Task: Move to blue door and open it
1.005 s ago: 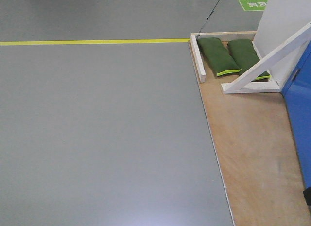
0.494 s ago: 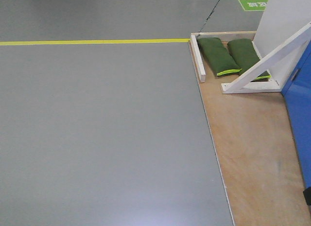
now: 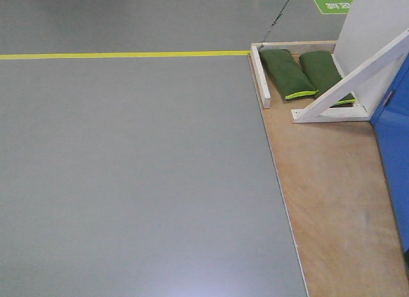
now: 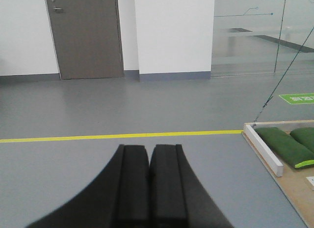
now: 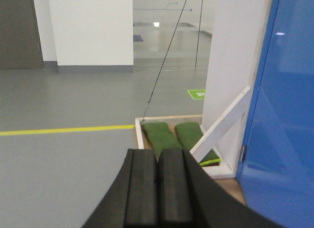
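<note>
Grey floor point(image 3: 128, 182) meets platform point(image 3: 332, 182); left gripper point(image 4: 149, 186) and right gripper point(image 5: 157, 189) closed, empty; base may snag platform before door point(image 5: 289, 115).

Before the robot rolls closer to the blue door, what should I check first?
1. Door in view: ok, at the right edge.
2. Handle in view: not ok, no camera shows it.
3. Left fingers shut, empty: ok.
4. Right fingers shut, empty: ok.
5. Base before the door bare: ok; sandbags lie farther off, by the brace.
6. Door latched or ajar: cannot tell.
</note>
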Controlling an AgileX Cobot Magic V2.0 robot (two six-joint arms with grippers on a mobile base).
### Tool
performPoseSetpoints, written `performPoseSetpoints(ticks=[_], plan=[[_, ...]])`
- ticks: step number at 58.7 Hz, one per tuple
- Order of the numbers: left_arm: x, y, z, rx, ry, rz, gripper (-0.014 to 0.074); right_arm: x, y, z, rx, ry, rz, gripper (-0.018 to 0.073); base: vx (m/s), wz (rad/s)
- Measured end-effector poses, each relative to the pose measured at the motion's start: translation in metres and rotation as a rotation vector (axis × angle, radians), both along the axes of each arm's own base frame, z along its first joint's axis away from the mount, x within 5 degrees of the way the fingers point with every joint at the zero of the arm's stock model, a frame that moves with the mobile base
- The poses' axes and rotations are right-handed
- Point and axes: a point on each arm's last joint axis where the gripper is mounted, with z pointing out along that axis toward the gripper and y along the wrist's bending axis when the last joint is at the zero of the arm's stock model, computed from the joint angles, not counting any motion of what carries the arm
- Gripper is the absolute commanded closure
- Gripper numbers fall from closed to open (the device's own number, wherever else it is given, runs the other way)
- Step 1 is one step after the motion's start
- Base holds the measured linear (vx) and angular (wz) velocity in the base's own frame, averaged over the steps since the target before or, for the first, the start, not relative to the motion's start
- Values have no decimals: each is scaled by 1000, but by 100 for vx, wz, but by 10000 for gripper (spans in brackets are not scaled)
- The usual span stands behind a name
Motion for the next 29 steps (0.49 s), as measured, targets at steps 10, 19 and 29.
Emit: performPoseSetpoints(ticks=[10,19,29], plan=[[0,0,0,0,0,0,524,-12,0,63,-24,-143,-7,561,0,0],[0,0,0,0,0,0,524,-15,1,125,-33,-241,-6,561,0,0],[0,0,0,0,0,0,524,1,1,197,-42,-344,5,561,0,0]])
